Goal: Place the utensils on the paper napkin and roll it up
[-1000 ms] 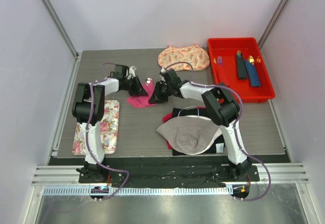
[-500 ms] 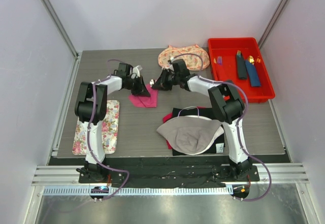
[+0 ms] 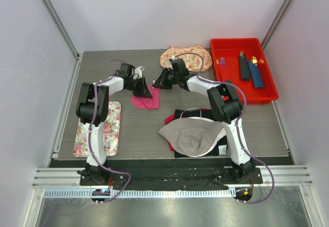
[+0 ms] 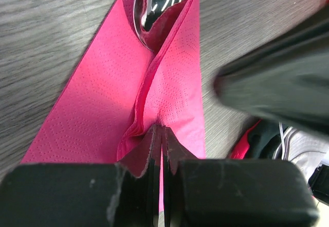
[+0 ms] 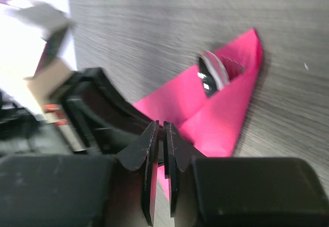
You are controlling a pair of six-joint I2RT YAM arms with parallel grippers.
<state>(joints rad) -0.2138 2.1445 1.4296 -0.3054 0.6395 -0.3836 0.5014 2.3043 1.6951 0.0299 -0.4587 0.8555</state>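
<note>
Bright pink paper napkin [image 4: 92, 114] lies folded over the utensils [image 4: 162, 0], shiny bowl showing at 12 o'clock; left pincer [image 4: 162, 134] clamps its near fold, right pincer [image 5: 160, 134] together, empty.

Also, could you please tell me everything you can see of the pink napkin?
The pink paper napkin is thin, bright magenta, with an embossed dot texture. It lies on the grey wood-grain table, folded over into a tapering shape with a raised crease along its middle. A shiny silver utensil is tucked into the fold at the far end. The left gripper pinches the crease at the near end.
</note>
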